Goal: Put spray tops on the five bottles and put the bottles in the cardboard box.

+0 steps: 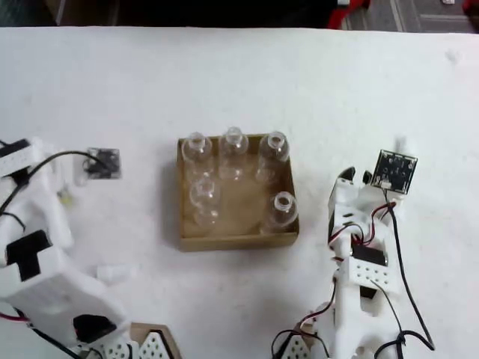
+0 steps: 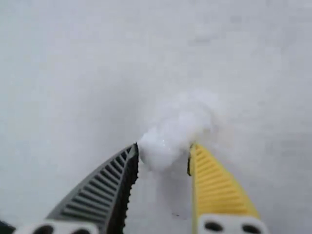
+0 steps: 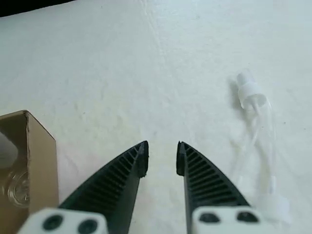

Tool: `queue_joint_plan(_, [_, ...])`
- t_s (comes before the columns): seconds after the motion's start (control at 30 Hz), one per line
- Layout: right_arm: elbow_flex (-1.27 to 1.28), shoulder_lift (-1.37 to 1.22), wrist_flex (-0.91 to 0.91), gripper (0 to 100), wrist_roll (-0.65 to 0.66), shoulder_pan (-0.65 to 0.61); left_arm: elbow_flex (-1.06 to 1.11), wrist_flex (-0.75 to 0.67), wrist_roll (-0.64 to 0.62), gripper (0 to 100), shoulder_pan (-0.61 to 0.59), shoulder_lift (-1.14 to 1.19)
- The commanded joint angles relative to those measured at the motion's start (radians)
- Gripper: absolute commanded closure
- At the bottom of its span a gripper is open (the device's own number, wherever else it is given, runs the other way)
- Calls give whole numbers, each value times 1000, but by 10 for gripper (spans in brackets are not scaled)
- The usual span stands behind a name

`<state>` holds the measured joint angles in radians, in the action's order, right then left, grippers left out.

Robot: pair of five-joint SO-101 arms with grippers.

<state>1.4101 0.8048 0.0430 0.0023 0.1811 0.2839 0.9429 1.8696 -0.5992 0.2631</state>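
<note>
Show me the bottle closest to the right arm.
The front-right bottle, in the box corner facing the right arm; the other four stand farther left or in the back row.

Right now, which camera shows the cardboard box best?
The high view: the whole cardboard box lies open from above, five bottles standing inside. The right wrist view catches just one corner of it. The left wrist view faces the table and a white lump instead.
</note>
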Motion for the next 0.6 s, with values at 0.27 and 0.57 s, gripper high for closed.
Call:
queue_joint_plan(0.27, [-31,-5,-25,917,12,-8,207,-5,-64,842,182,-228])
queue_joint_plan(0.57, [-31,-5,-25,917,12,-8,315,-48,-51,841,229,-311])
